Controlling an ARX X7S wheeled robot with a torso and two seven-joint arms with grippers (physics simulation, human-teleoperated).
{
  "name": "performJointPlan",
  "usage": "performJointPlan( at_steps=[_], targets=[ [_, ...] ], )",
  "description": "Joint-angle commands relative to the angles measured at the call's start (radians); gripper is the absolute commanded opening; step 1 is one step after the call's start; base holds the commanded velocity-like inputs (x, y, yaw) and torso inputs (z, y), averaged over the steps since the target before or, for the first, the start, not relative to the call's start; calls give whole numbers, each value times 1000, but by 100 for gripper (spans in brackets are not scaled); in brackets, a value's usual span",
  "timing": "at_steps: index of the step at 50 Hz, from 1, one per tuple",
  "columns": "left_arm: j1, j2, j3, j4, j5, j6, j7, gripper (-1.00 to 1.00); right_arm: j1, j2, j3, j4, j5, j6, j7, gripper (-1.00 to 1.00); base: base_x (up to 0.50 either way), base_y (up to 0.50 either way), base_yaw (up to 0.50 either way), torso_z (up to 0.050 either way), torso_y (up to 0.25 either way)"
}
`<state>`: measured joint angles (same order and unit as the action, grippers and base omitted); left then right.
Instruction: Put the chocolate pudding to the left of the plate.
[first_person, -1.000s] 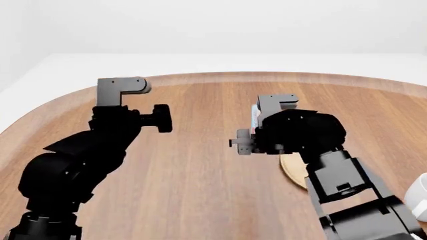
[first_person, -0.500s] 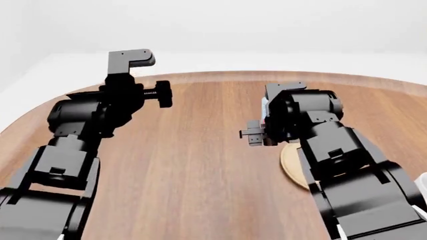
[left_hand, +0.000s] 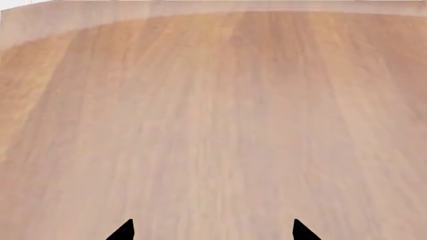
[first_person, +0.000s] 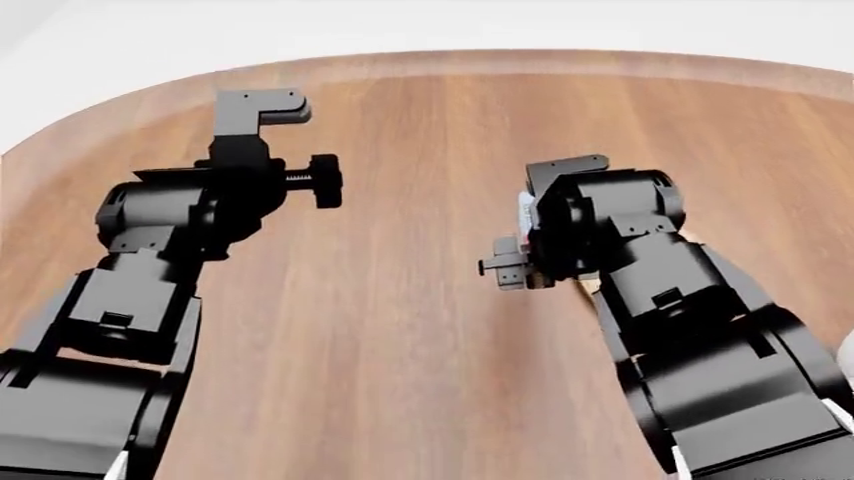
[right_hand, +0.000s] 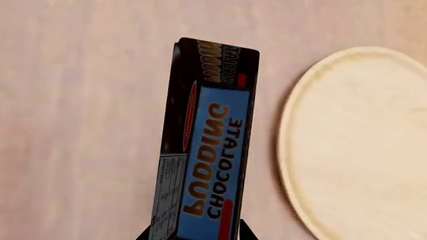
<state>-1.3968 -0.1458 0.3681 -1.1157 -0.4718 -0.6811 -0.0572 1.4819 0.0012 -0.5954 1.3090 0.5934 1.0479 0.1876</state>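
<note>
Wooden table (first_person: 400, 330); plate (right_hand: 360, 145) cropped, chocolate pudding (right_hand: 207, 150) base hidden.

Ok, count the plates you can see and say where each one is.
1. The plate lies on the table beside the chocolate pudding held in the right gripper. The arms may hide others.

Both arms matte black, blocky segmented links. Grey L-shaped bracket tops the left wrist (first_person: 260, 110), black knurled knob beside it. Right wrist (first_person: 561, 170) has a grey bracket and small grey fittings.
</note>
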Motion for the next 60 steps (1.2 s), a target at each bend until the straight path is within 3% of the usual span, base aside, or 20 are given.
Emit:
performJointPlan(
  at_steps=[1, 8, 19, 43, 60],
  targets=[
    [7, -6, 0, 51, -8, -29, -10, 100, 36, -1, 85, 0, -107, 18, -40, -100, 0, 0, 0, 0, -250],
    [12, -10, -6, 96, -20, -53, -21, 100, 42, -1, 118, 0, -125, 19, -44, -100, 0, 0, 0, 0, -8],
    [30, -24, -9, 185, -39, -107, -37, 100, 54, -1, -7, 0, 36, 1, -4, -100, 0, 0, 0, 0, 0],
    [36, -31, -4, 236, -50, -133, -48, 100, 40, -1, -6, 0, 19, -57, 3, -100, 0, 0, 0, 0, 0],
    [35, -34, -5, 251, -58, -141, -55, 100, 48, -1, 1, 0, 5, -71, 10, -100, -1, 0, 0, 0, -194]
  ],
)
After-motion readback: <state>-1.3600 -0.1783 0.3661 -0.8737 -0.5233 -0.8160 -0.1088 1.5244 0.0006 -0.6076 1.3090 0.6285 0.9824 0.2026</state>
